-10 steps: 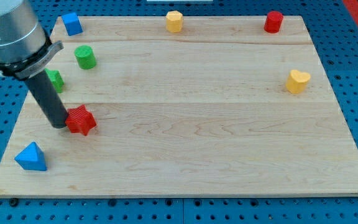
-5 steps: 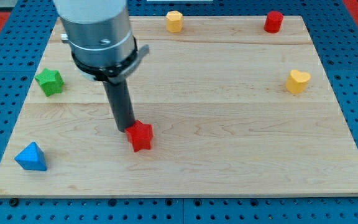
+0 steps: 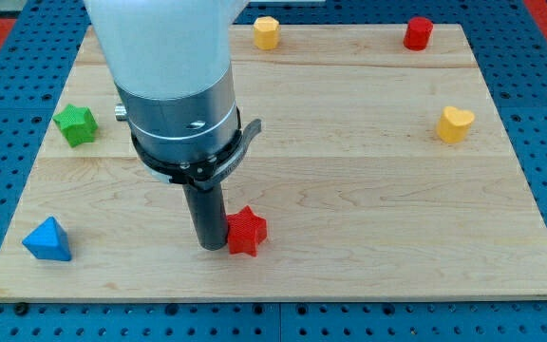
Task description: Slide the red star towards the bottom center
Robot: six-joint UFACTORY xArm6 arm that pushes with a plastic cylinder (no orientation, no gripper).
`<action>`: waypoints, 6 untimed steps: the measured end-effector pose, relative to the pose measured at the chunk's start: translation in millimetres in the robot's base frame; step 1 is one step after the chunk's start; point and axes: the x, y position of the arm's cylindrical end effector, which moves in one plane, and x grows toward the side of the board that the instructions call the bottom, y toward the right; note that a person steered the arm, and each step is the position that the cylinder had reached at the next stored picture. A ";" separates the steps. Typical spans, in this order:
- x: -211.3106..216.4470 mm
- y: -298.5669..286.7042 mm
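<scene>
In the camera view, our only one, we see the pale wooden board (image 3: 368,180) on a blue pegboard surface, with our arm's grey cylindrical body reaching in from the top, left of centre. We carry no claw, so nothing is clenched or released; the arm ends in a dark rod, and my tip (image 3: 214,246) sits against the left side of the small red star-shaped block (image 3: 246,231), touching it. The red star lies near the board's near edge, slightly left of centre. Well apart are the green star-shaped block (image 3: 75,124) at the left, the blue pyramid-shaped block (image 3: 47,239) at the near left corner, a yellow block (image 3: 267,31) and a red cylindrical block (image 3: 418,32) along the far edge, and the yellow heart-shaped block (image 3: 455,123) at the right. We judge the task almost done; the risk is that an off-centre push spins the star away, or carries it off the near edge.
</scene>
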 end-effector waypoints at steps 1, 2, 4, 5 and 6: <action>0.0 12.0; 0.0 22.9; -13.7 10.0; -39.9 7.7; -51.2 26.9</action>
